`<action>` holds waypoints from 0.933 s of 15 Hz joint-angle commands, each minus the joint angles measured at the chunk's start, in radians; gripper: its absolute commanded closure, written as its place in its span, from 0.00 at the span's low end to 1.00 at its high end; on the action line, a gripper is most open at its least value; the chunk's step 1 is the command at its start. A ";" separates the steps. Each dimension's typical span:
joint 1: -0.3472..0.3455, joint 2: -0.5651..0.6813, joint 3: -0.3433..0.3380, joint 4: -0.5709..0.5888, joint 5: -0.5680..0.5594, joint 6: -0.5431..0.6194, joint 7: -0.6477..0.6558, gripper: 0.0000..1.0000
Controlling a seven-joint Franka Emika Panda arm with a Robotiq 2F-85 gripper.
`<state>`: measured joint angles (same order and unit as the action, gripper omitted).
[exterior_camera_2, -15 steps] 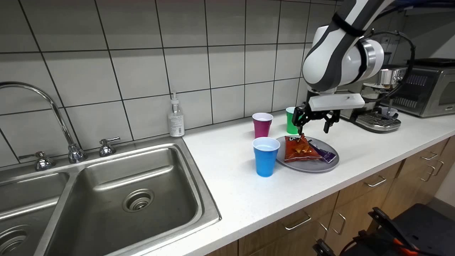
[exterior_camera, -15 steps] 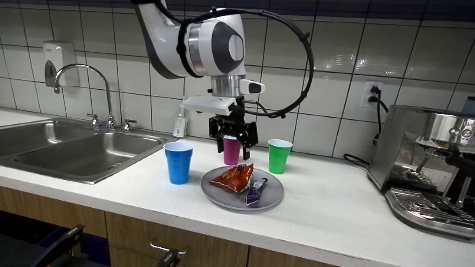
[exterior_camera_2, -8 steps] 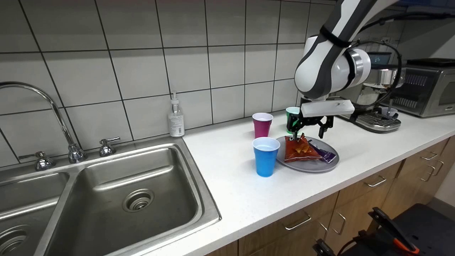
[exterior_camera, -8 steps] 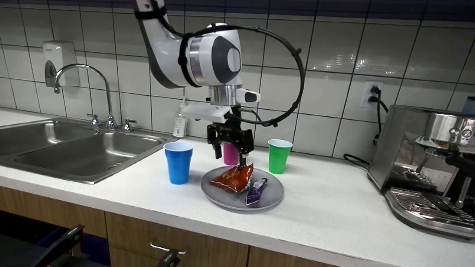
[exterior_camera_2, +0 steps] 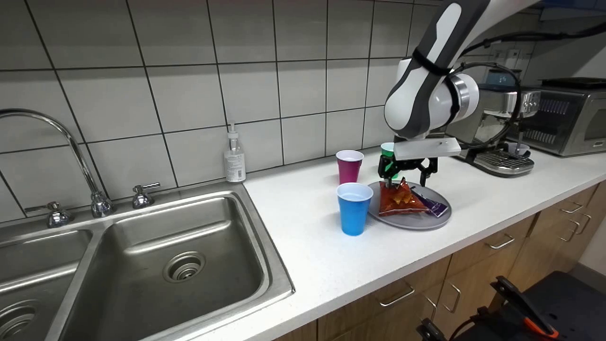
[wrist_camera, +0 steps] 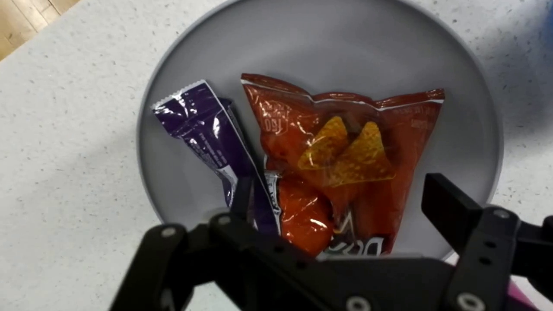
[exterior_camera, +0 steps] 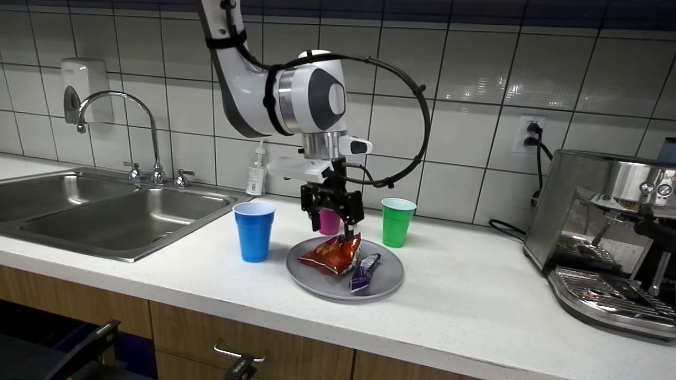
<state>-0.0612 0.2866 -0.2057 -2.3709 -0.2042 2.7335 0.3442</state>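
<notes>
On plate point(wrist_camera: 328, 39): red bag point(wrist_camera: 345, 151) pointing lengthwise, crimped end away from tool point(wrist_camera: 339, 192).

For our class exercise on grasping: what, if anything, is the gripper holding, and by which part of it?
Nothing is held: the gripper stands open over the chip bag on the plate.

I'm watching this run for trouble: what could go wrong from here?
In the wrist view, one finger of the open gripper overlaps the purple packet, so lowering might pin it. The red chip bag looks puffy and could be crushed. The blue cup stands near the plate; a shoved plate might tip it.
</notes>
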 commanded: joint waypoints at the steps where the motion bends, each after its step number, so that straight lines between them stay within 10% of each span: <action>1: 0.031 0.042 -0.028 0.044 0.000 -0.005 0.031 0.00; 8: 0.047 0.074 -0.039 0.071 0.010 -0.006 0.024 0.00; 9: 0.048 0.077 -0.038 0.073 0.012 -0.006 0.023 0.25; 14: 0.054 0.082 -0.042 0.078 0.016 -0.005 0.021 0.60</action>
<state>-0.0253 0.3558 -0.2330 -2.3136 -0.1976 2.7335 0.3501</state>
